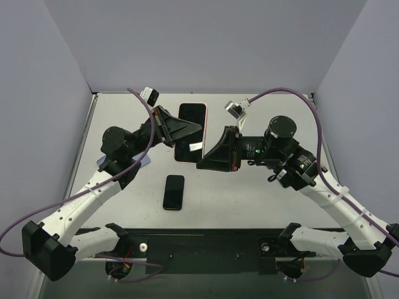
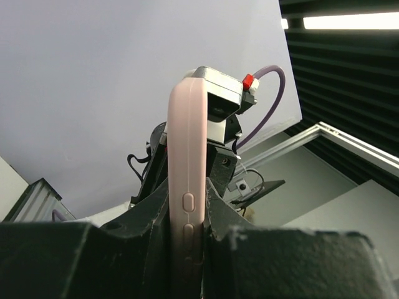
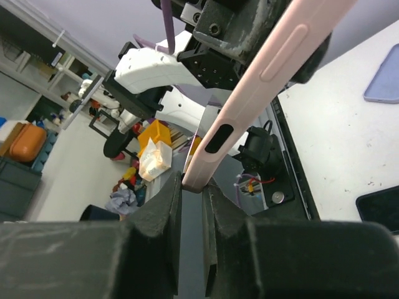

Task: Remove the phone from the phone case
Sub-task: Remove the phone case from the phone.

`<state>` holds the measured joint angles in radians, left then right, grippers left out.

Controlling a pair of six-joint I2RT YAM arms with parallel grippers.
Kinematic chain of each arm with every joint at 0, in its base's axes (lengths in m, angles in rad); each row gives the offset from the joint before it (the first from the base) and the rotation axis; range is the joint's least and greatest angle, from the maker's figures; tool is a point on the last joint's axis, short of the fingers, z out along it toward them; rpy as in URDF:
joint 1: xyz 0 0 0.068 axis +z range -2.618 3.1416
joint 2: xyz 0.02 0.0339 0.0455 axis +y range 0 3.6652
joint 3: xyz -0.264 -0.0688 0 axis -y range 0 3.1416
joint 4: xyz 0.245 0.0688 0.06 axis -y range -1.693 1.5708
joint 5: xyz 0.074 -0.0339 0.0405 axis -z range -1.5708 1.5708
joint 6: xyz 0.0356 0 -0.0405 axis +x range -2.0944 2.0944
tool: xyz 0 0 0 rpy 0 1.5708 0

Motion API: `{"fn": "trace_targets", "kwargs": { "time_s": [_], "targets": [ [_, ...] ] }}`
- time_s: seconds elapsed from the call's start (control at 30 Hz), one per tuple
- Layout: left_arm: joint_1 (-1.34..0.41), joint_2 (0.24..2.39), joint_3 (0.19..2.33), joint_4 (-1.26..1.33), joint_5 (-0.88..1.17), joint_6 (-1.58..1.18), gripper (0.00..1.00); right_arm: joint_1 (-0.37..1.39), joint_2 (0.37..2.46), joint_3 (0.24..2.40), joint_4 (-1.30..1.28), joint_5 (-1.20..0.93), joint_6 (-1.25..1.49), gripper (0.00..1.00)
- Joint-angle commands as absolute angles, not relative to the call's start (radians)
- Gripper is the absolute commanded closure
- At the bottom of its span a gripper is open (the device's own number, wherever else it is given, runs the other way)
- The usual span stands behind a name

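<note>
Two grippers, one pink phone case (image 1: 192, 115), held above desk (image 1: 262, 205). Left gripper (image 2: 187, 218) clenched on its side edge; right gripper (image 3: 193, 187) clenched on its near end. Black phone (image 1: 174, 192) flat on desk.

The pink phone case (image 2: 187, 156) stands edge-on at frame centre, clamped between the dark fingers (image 2: 124, 249) of the left gripper (image 2: 187, 233) at the bottom (two side buttons show just above them). Behind its top, right of centre, are a grey camera block (image 2: 217, 90) and a purple cable (image 2: 282, 90).
</note>
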<state>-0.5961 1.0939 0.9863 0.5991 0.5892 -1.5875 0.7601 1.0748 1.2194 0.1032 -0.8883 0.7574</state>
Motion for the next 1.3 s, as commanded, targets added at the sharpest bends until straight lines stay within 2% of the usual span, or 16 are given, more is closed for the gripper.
{"fn": "trace_targets", "kwargs": {
  "time_s": [0.0,0.07,0.27,0.4,0.57,0.63,0.7,0.73,0.8,0.83,0.9,0.93,1.0,1.03,1.1,1.27],
  "targets": [
    [-0.597,1.115,1.074,0.910,0.667,-1.751,1.00,0.764,1.075,1.264,0.034,-0.924,0.495,1.00],
    [-0.601,1.140,1.097,1.023,0.699,-1.823,1.00,0.765,1.081,1.275,-0.050,-0.882,0.403,1.00],
    [-0.695,1.163,1.192,1.033,0.758,-1.810,1.00,0.779,1.123,1.322,-0.314,-0.669,0.067,1.00],
    [-0.771,1.163,1.219,0.867,0.769,-1.695,1.00,0.785,1.150,1.356,-0.339,-0.574,0.046,1.00],
    [-0.815,1.186,1.195,0.881,0.747,-1.687,1.00,0.821,1.157,1.423,-0.344,-0.384,0.083,1.00],
    [-0.816,1.181,1.184,0.868,0.724,-1.666,1.00,0.831,1.146,1.422,-0.316,-0.144,0.220,1.00],
    [-0.815,1.164,1.157,0.874,0.665,-1.640,1.00,0.946,1.117,1.416,-0.368,0.535,0.320,1.00],
    [-0.815,1.157,1.151,0.864,0.640,-1.629,1.00,0.991,1.111,1.413,-0.402,0.604,0.369,1.00],
    [-0.812,1.132,1.129,0.771,0.550,-1.571,1.00,0.994,1.095,1.388,-0.410,0.574,0.406,1.00],
    [-0.807,1.121,1.111,0.705,0.488,-1.531,1.00,0.993,1.082,1.372,-0.410,0.492,0.411,0.98],
    [-0.786,1.101,1.091,0.651,0.424,-1.483,1.00,0.986,1.046,1.350,-0.413,0.297,0.411,0.82],
    [-0.764,1.089,1.086,0.637,0.396,-1.447,1.00,0.973,1.036,1.345,-0.426,0.237,0.423,0.67],
    [-0.732,1.060,1.066,0.559,0.327,-1.393,1.00,0.933,1.008,1.341,-0.442,0.034,0.492,0.56],
    [-0.724,1.042,1.051,0.534,0.313,-1.378,1.00,0.917,0.990,1.336,-0.443,-0.092,0.539,0.54],
    [-0.704,1.020,1.040,0.483,0.261,-1.332,1.00,0.885,0.953,1.316,-0.434,-0.188,0.628,0.51],
    [-0.686,1.003,1.037,0.433,0.224,-1.292,1.00,0.824,0.862,1.261,-0.296,-0.307,0.797,0.50]
  ]
}}
